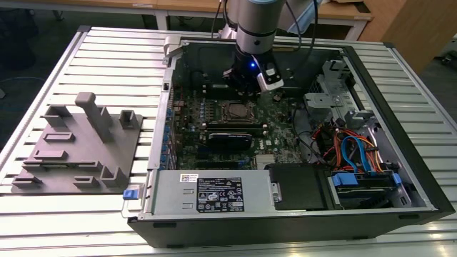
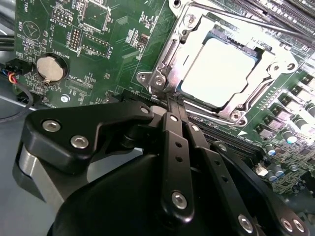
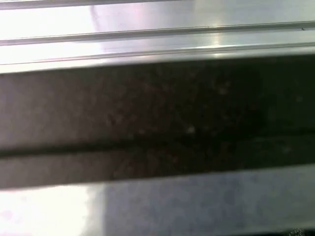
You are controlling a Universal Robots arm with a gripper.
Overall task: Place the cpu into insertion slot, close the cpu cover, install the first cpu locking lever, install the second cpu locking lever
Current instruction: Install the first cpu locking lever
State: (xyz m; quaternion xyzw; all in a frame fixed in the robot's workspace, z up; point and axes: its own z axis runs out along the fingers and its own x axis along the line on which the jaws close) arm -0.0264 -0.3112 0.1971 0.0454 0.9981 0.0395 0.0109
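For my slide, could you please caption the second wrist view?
Shut gripper beside the cover, closed over the cpu.

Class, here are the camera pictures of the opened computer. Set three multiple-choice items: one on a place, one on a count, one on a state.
1. Where is the flat square silvery cpu?
A. In the dark square insertion slot on the green circuit board
B. On the grey block beside the case
C. On the slatted table

2. How many round silvery coin batteries show in the second wrist view?
A. None
B. One
C. Three

3. How does the thin silvery metal cpu cover stand?
A. Raised upright
B. Taken off the board
C. Lying down, framing the cpu

Key: 
1 A: the cpu sits in the insertion slot amid the circuit board. 
2 B: a single coin battery shows. 
3 C: the cpu cover lies flat around the cpu, which shows through its window.
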